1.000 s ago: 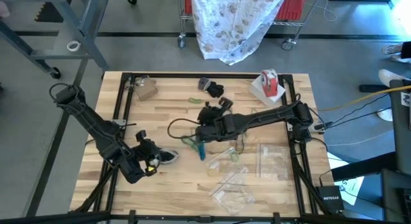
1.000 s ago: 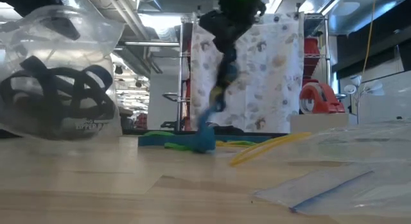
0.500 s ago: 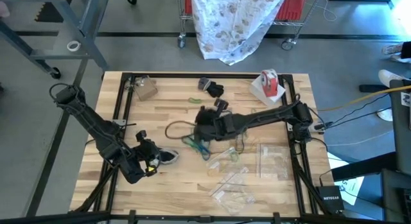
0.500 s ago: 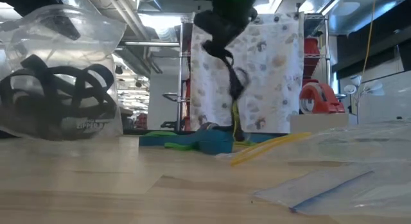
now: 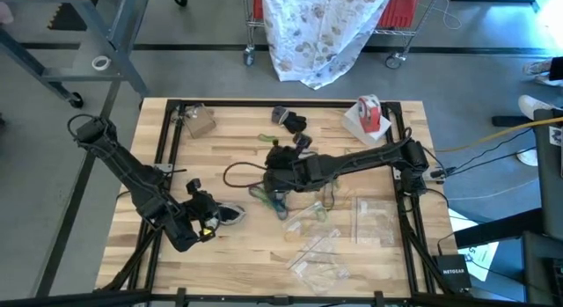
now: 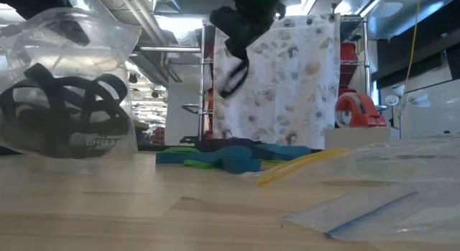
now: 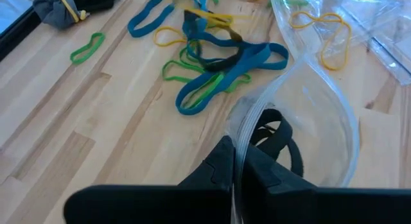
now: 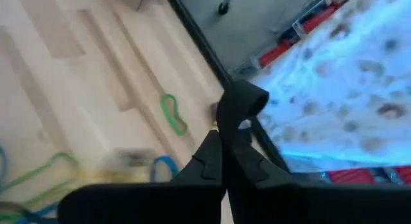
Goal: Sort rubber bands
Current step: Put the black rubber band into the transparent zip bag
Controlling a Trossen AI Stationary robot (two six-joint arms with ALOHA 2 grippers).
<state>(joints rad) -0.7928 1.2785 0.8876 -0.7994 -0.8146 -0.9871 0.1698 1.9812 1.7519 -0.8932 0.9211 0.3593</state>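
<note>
the bag (image 6: 68, 85) reads "zipper" faintly (black bands (image 7: 276, 137) inside), pinched by the left gripper (image 7: 234, 169). the right gripper (image 8: 221, 150) pinches a black band (image 8: 239, 102).

Right gripper (image 6: 238, 42) still high above the pile, a black rubber band (image 6: 233, 77) lifted clear in it.

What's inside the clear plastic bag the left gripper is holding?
Black rubber bands lie coiled inside the clear bag, which the left gripper pinches at its rim. How many there are cannot be told; the bag's lower part is covered by the gripper.
</note>
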